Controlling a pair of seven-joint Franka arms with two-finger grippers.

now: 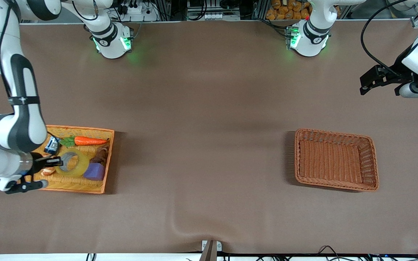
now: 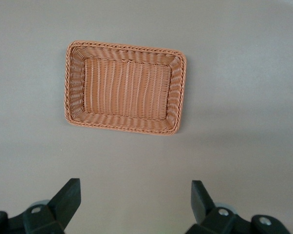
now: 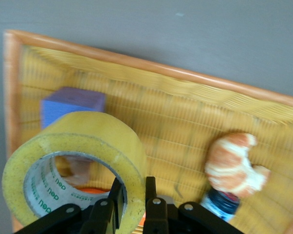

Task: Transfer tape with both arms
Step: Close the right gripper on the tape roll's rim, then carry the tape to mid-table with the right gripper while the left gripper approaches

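The tape (image 1: 73, 162), a yellowish roll with a grey core, is over the flat orange tray (image 1: 85, 187) at the right arm's end of the table. My right gripper (image 1: 57, 161) is shut on the tape's wall. In the right wrist view one finger is inside the ring and one outside, with the tape (image 3: 83, 146) pinched between them at my right gripper (image 3: 134, 195). My left gripper (image 1: 370, 82) is open and empty, up in the air over bare table at the left arm's end; its fingers (image 2: 68, 197) show wide apart.
In the tray lie a purple cube (image 1: 94, 171), a carrot (image 1: 90, 141), a croissant (image 3: 234, 163), a small blue bottle (image 1: 52, 145) and a brown item (image 1: 100, 155). An empty brown wicker basket (image 1: 336, 159) stands toward the left arm's end, also in the left wrist view (image 2: 124, 87).
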